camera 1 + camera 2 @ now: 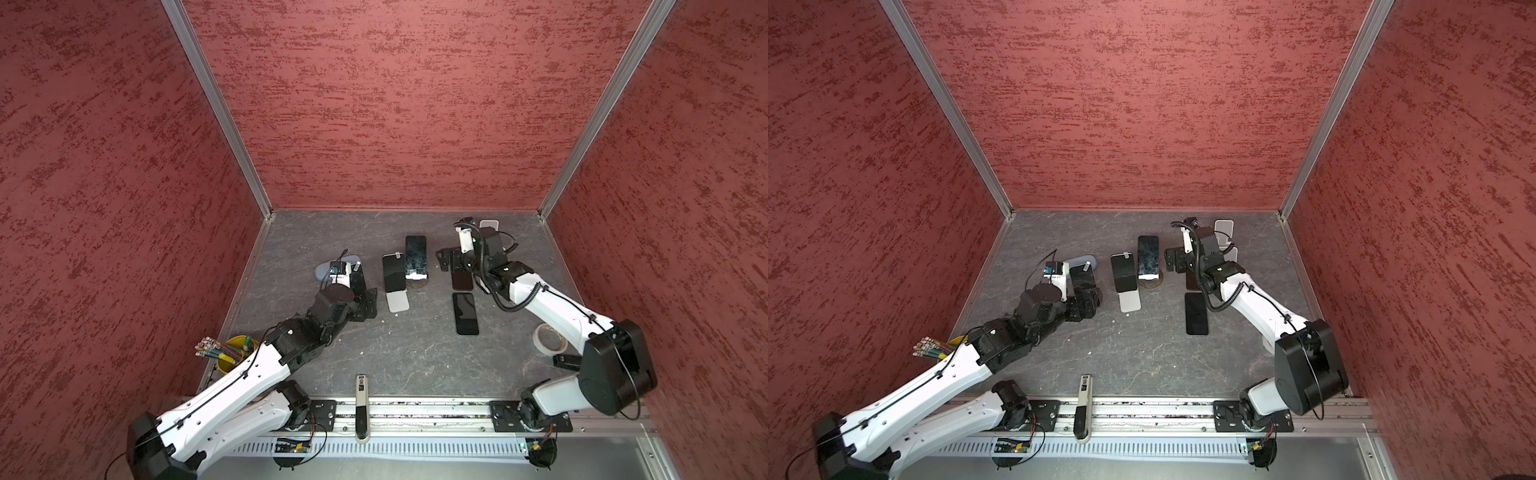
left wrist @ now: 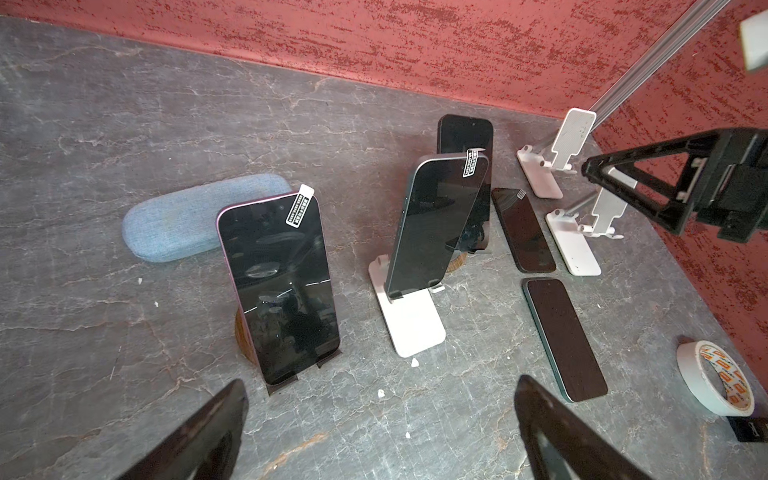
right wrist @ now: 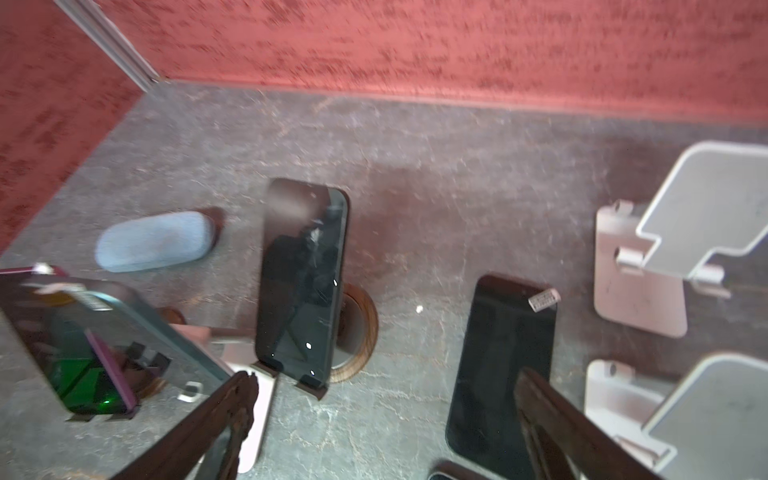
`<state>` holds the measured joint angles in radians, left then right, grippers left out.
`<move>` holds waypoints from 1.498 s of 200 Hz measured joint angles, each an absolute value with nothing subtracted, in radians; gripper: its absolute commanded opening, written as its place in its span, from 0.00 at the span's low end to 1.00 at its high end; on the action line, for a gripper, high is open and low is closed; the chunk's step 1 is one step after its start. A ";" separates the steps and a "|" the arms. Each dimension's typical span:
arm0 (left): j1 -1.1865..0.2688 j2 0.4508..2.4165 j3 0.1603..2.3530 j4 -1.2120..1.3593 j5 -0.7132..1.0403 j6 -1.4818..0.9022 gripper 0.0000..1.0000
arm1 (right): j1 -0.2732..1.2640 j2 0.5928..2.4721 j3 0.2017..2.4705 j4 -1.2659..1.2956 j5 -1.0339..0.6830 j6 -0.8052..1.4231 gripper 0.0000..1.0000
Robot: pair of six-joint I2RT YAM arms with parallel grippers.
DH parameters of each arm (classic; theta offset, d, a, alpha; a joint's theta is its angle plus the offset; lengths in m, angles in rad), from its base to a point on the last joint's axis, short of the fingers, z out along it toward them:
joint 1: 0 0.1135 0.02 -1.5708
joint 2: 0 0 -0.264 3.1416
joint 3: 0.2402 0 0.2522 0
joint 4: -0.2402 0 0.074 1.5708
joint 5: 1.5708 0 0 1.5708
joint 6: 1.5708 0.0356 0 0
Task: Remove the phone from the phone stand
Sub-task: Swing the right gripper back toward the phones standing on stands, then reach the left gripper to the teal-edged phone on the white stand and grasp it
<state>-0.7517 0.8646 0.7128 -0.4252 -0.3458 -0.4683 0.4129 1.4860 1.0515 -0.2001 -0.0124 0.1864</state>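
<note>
Grey marble-look table (image 1: 415, 357): in both top views my left arm (image 1: 249, 374) partly hides the purple phone (image 2: 278, 291). Yellow cup (image 1: 227, 365), lower left, holds pencils (image 1: 214, 349). My left gripper (image 2: 382, 395) and right gripper (image 3: 386, 380): fingers spread, empty.

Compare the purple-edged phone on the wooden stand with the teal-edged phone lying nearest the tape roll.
The purple-edged phone leans propped on its round wooden stand; the teal-edged phone lies flat on the table. The purple-edged phone carries a white sticker tab at its top corner; the teal-edged one shows none. Both screens are dark.
</note>
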 measured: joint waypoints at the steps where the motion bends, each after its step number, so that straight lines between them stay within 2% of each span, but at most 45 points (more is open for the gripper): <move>1: -0.752 0.867 0.713 -0.424 -0.345 -0.468 0.99 | 0.413 1.487 1.052 -0.201 -0.012 0.187 0.99; 74: -0.791 1.050 0.776 -0.362 -0.366 -0.509 1.00 | 0.414 1.502 1.037 -0.226 -0.002 0.253 0.99; 155: -0.801 1.293 0.943 -0.337 -0.413 -0.570 1.00 | 0.414 1.485 1.010 -0.202 -0.002 0.285 0.99; 299: -0.854 1.645 1.065 -0.239 -0.638 -0.594 1.00 | 0.414 1.483 0.958 -0.161 -0.019 0.288 0.99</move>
